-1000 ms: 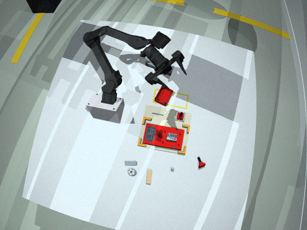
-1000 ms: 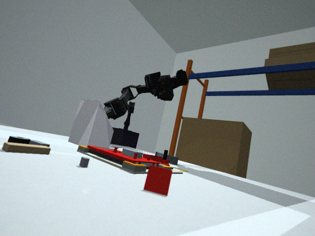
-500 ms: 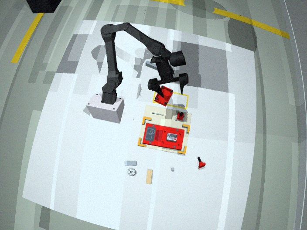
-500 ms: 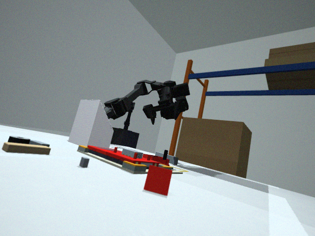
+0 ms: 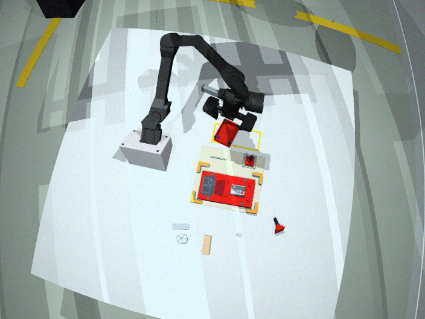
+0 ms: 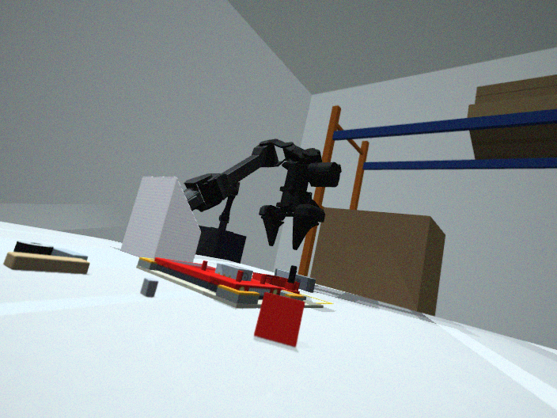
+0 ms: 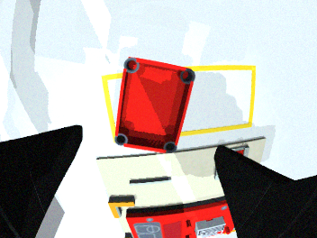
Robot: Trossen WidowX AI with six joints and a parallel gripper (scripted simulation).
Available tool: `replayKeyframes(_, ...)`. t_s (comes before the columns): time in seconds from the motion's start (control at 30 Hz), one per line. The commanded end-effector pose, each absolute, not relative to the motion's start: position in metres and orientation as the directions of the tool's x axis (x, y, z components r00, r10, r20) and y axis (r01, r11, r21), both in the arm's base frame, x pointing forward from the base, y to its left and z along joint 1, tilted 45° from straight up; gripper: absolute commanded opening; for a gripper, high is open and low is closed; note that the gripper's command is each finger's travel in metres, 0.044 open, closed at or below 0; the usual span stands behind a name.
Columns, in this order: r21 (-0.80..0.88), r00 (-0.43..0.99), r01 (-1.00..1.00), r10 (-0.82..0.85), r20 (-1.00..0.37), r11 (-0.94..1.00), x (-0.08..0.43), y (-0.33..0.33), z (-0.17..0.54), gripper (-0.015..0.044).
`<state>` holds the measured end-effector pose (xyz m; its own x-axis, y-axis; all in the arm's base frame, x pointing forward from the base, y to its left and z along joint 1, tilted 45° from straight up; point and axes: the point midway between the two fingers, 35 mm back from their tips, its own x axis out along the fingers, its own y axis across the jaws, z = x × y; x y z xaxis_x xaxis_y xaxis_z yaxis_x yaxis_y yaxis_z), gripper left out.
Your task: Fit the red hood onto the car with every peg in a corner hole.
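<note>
Pale table under an open gripper

White tabletop [image 5: 137, 206] [image 6: 179, 359] — the gripper [image 5: 229, 116] [image 6: 282, 247] [image 7: 150, 143] hangs above it, fingers spread, grasping nothing. The red hood [image 5: 226, 133] [image 7: 155, 105] lies across the yellow outline [image 5: 259, 141] [image 7: 253, 96] — beside the jig's cream board [image 5: 236, 152] [image 7: 113, 169], off the chassis [image 5: 219, 188] [image 6: 179, 268] [image 7: 173, 225].

We see pale grey walls around an orange-posted rack [image 6: 329, 139] with blue beams. Yellow stripes [image 5: 38, 53] mark the grey-green floor [image 5: 377, 113]

The arm [image 5: 164, 77] [image 6: 244, 167] arches up and over, its empty pincer [image 5: 229, 115] [image 6: 283, 247] [image 7: 150, 143] spread wide with both fingertips pointing downward.
</note>
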<state>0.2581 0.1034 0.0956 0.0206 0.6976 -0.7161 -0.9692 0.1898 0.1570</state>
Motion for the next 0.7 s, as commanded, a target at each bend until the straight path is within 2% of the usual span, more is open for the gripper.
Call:
replayKeyframes(0.0, 0.181, 0.011, -0.964, 0.709, -0.705, 0.195, 0.259, 0.1048, 0.096, 0.044)
replayKeyframes(0.67, 0.18, 0.011, -0.964, 0.708, -0.706, 0.195, 0.2608, 0.1128, 0.0861, 0.044)
